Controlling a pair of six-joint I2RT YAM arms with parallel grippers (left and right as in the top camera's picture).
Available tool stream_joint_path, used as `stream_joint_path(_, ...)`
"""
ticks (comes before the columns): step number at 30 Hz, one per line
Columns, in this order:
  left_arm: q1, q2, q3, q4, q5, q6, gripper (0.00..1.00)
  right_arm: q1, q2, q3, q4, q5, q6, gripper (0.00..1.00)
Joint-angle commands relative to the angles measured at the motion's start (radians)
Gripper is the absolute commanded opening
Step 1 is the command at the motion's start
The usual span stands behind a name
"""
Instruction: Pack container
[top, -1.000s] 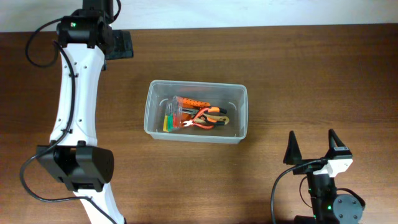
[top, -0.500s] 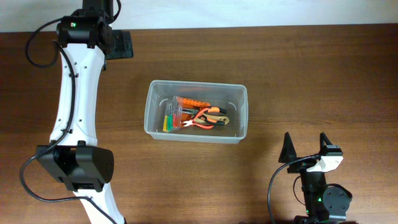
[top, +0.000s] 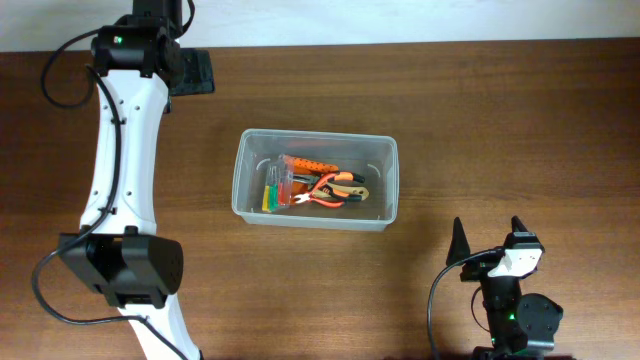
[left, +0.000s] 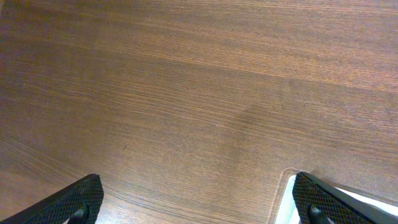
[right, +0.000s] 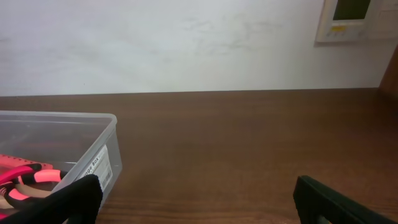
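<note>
The container (top: 316, 180) is a large clear tub in the middle of the table. Inside lie a small clear case of coloured screwdrivers (top: 283, 184) and orange-handled pliers (top: 335, 190). My left gripper (top: 190, 72) is at the far left of the table, open and empty over bare wood (left: 199, 208). A pale rounded corner, apparently the container's (left: 292, 186), shows beside its right finger. My right gripper (top: 489, 245) is open and empty near the front edge, right of the container. Its wrist view (right: 199, 208) shows the container's end wall (right: 93, 149) and the pliers (right: 31, 177).
The left arm (top: 125, 150) runs along the left side from its base (top: 125, 265) at the front. A white wall (right: 186, 43) with a wall panel (right: 351, 18) stands behind the table's far edge.
My right gripper has moved lower, still open. The left arm and the container's contents have not moved.
</note>
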Motion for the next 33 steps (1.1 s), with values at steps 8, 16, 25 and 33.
stream_joint_path(8, -0.002, 0.005, 0.008, 0.002, 0.003, -0.013, 0.99, 0.005, -0.012, -0.005, -0.008, 0.006, -0.017, 0.99)
stream_joint_path(16, -0.002, 0.005, 0.008, 0.002, 0.003, -0.013, 0.99, 0.005, -0.012, -0.005, -0.008, 0.006, -0.017, 0.99)
stream_joint_path(25, -0.002, 0.005, 0.008, 0.002, 0.004, -0.013, 0.99, 0.005, -0.012, -0.005, -0.008, 0.006, -0.017, 0.99)
stream_joint_path(33, -0.001, -0.004, 0.008, -0.015, -0.008, -0.009, 0.99, 0.005, -0.012, -0.005, -0.008, 0.006, -0.017, 0.99)
